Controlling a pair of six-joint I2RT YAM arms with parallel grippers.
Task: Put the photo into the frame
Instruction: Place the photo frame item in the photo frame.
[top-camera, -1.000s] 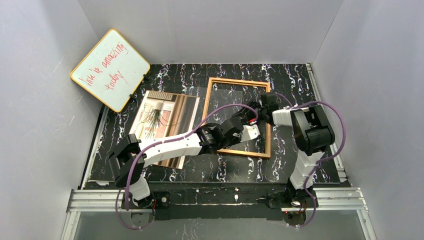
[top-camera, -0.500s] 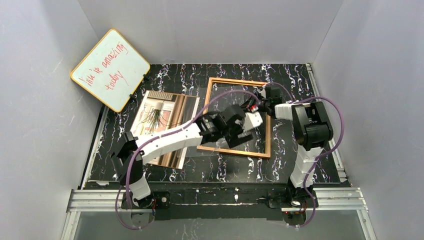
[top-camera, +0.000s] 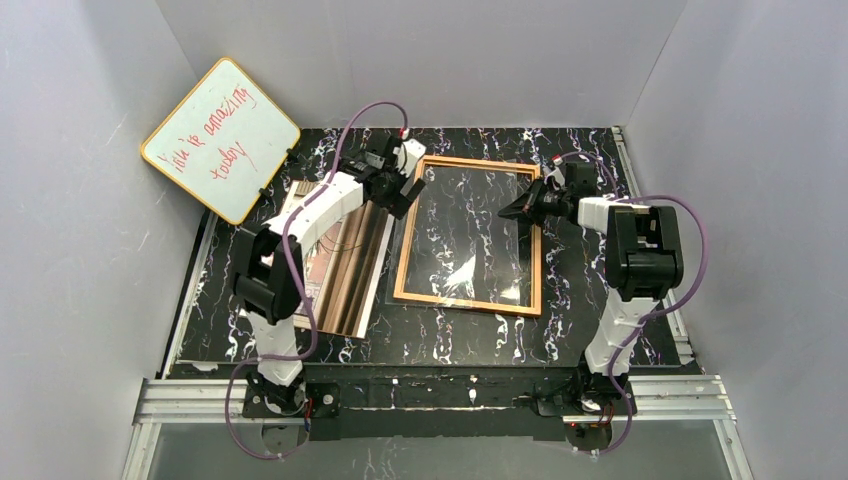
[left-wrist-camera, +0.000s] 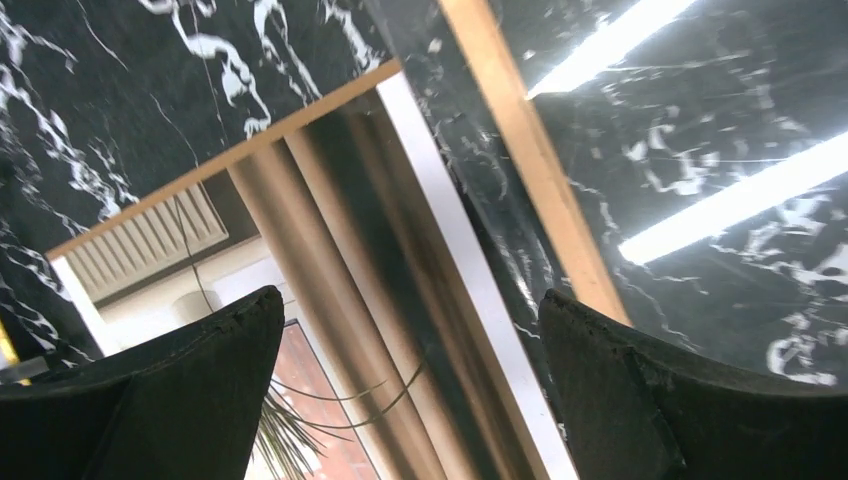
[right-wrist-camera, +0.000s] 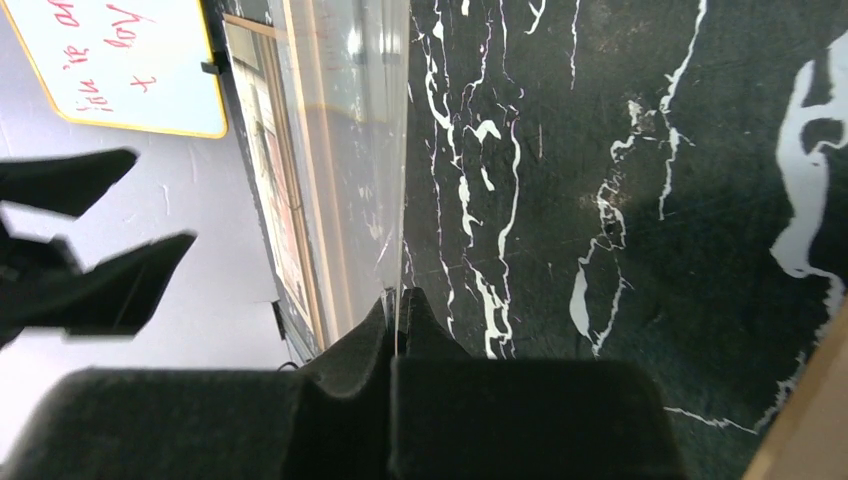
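The photo (top-camera: 340, 262) lies flat to the left of the frame (top-camera: 468, 303), partly under my left arm. The left wrist view shows the photo's (left-wrist-camera: 330, 290) curtains and spiky plant, with the frame's orange rail (left-wrist-camera: 520, 140) beside it. My left gripper (top-camera: 400, 192) hangs open over the photo's far right edge, beside the frame's left rail, and its jaws (left-wrist-camera: 410, 300) hold nothing. My right gripper (top-camera: 510, 208) is shut on the edge of the clear pane (top-camera: 455, 280) over the frame's right side. In the right wrist view the thin pane (right-wrist-camera: 350, 150) runs edge-on out from between the fingers of that gripper (right-wrist-camera: 397, 297).
A yellow-edged whiteboard (top-camera: 220, 140) with red writing leans against the back left wall and also shows in the right wrist view (right-wrist-camera: 120, 60). Grey walls close in the black marble tabletop (top-camera: 590, 330) on three sides. Purple cables loop off both arms.
My left arm has swung from over the frame's near half to the far left, and its gripper has opened. The right gripper has closed on the pane's edge and drawn slightly right.
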